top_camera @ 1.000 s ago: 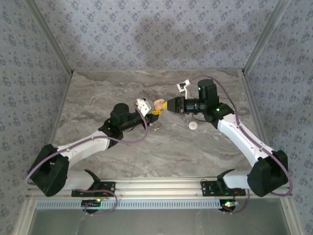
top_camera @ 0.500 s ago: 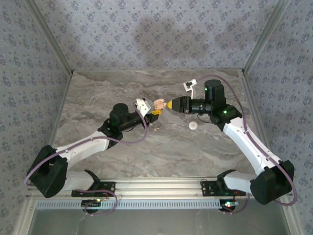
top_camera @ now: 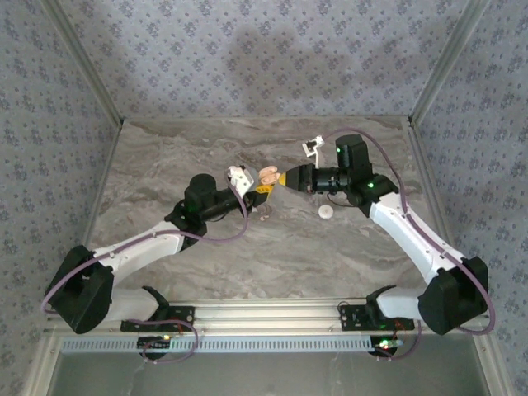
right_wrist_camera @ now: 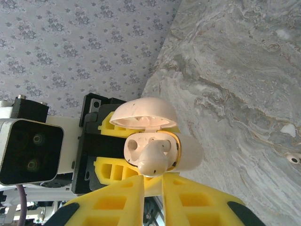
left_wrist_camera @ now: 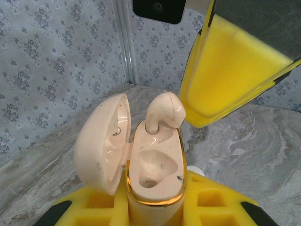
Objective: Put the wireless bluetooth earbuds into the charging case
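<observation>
Two grippers meet over the middle of the marble table (top_camera: 165,165). The left gripper (left_wrist_camera: 155,209) is closed tight on the charging case (left_wrist_camera: 155,174). It pinches the lower part of the case between its yellow pads, so the open top faces the other arm. The case seems to be lifted off the table. That is likely so it cannot slide when something is pushed into it. The lid (left_wrist_camera: 101,141) is swung open to one side, out of the way. One earbud (left_wrist_camera: 162,112) sits in the far hole of the case, but its round head pokes up high, so it looks only part way in. The near hole (left_wrist_camera: 153,172) is empty. The right gripper (right_wrist_camera: 153,181) has its fingers drawn close together, with just a thin slit between them and nothing in that slit. Its tips are right by the earbud's head, but it is hard to tell if they touch it. Closed fingers make one blunt tip, which is good for a soft push. So the step in hand is probably pressing this earbud down until it sits flat. The push should be gentle and straight, or the earbud could pop out or the case could twist in the pads. In the right wrist view a tiny pale piece (right_wrist_camera: 294,159) lies alone on the table. It may be the second earbud, but it is too small to be sure. A white round disc (top_camera: 326,212) lies on the table near the right arm, apart from the case.
</observation>
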Tool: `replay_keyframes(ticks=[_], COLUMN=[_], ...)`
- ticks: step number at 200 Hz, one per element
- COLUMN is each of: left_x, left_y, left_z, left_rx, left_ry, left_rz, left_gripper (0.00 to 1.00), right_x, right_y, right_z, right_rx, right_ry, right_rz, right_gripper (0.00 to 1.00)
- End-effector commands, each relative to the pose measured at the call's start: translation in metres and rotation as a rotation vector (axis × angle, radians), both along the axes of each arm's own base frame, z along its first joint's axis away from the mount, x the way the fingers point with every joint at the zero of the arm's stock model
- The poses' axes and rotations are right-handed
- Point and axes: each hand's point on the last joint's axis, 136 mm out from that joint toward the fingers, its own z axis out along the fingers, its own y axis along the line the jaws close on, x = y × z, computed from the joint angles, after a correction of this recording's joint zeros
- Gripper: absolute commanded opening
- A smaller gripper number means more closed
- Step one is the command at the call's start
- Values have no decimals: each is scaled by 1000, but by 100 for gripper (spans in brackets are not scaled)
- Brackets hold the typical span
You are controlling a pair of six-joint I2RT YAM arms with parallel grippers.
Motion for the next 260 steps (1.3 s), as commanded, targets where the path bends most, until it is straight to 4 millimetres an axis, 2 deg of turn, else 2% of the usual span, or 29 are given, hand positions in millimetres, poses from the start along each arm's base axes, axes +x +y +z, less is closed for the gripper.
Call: replay_keyframes(ticks=[1, 58, 135, 173, 194, 230, 249, 252, 260], left_x=[-7, -6, -7, -6, -7, -8, -8, -8, -7], left_y=[-1, -1, -1, 1, 1, 1, 3, 3, 6], left_z=[22, 21, 19, 17, 17, 17, 17, 17, 16], left_rx=[-34, -30, -21, -15, -16, -15, -16, -16, -19], left_ry=[-57, -56, -58, -58, -56, -54, -54, -54, -49], left_rz=[-22, -22, -24, -17, -18, -19, -16, -12, 0], left_gripper=[17, 17, 17, 17, 17, 17, 17, 17, 17], right_x=[3, 4, 3, -5, -9, -5, -3, -2, 0], right_y=[5, 11, 13, 9, 3, -3, -3, -3, -5], right_z=[12, 15, 15, 18, 26, 38, 34, 46, 47], right_rx=[21, 25, 5, 1, 3, 7, -6, 1, -14], right_ry=[-29, -32, -26, -36, -59, -89, -88, -115, -129], right_rz=[11, 28, 15, 31, 24, 4, 6, 5, -5], right_gripper=[19, 13, 13, 18, 25, 26, 27, 27, 29])
